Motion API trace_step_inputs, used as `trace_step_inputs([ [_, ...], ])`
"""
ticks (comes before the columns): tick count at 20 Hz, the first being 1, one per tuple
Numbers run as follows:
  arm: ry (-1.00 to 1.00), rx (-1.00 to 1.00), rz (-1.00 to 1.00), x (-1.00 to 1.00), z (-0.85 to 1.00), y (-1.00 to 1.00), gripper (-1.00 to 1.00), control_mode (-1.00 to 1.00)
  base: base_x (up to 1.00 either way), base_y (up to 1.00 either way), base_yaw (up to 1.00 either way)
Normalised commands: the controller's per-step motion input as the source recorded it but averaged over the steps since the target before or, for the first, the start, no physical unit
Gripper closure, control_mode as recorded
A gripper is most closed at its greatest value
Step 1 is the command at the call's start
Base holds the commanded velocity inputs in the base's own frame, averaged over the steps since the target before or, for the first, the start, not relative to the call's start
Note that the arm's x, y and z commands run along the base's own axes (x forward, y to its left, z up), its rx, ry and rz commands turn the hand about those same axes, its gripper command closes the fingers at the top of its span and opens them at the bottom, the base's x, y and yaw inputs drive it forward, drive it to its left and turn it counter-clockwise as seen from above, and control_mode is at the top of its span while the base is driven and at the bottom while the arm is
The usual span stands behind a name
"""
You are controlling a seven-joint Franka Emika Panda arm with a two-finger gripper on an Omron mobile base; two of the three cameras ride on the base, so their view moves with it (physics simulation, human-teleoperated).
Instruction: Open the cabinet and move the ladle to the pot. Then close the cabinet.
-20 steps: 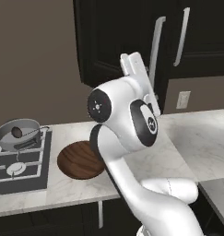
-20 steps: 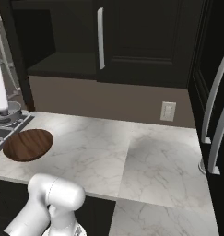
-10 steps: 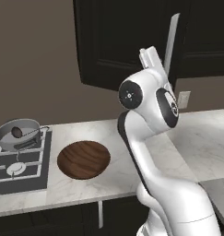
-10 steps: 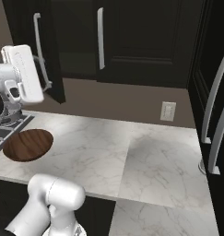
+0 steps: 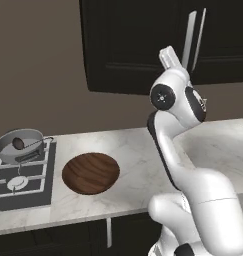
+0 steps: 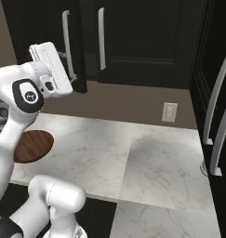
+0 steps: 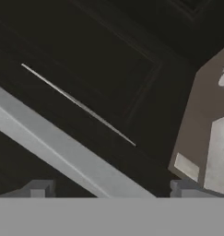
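Cabinet (image 6: pixel 133 42) door handle (image 7: pixel 53 147) between the gripper (image 7: pixel 111 186) fingers.
Jaws spread wide, gripping nothing; pale straight bar on flat black-brown panel.

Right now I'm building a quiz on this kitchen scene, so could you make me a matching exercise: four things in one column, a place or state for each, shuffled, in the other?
Things:
1. ladle
2. wooden dish
3. gripper
4. pot

Places or states:
A. on the marble counter beside the stove
B. open, at a pale bar handle of the cabinet
C. lying in the pot
D. on the stove, at the left

Pairs: 1-C, 2-A, 3-B, 4-D
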Motion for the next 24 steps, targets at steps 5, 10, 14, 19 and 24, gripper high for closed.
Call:
trace_step_inputs([
  [5, 0.01, 0.00, 0.07, 0.89, 0.00, -0.46, -1.00, -1.00, 0.00, 0.00, 0.00],
  [10, 0.10, 0.00, 0.08, 0.88, 0.00, -0.42, -1.00, -1.00, 0.00, 0.00, 0.00],
  [14, 0.15, 0.00, 0.09, 0.83, 0.00, -0.38, -1.00, -1.00, 0.00, 0.00, 0.00],
  [19, 0.16, 0.00, 0.09, 0.68, 0.00, -0.37, -1.00, -1.00, 0.00, 0.00, 0.00],
  [24, 0.19, 0.00, 0.09, 0.51, 0.00, -0.42, -1.00, -1.00, 0.00, 0.00, 0.00],
])
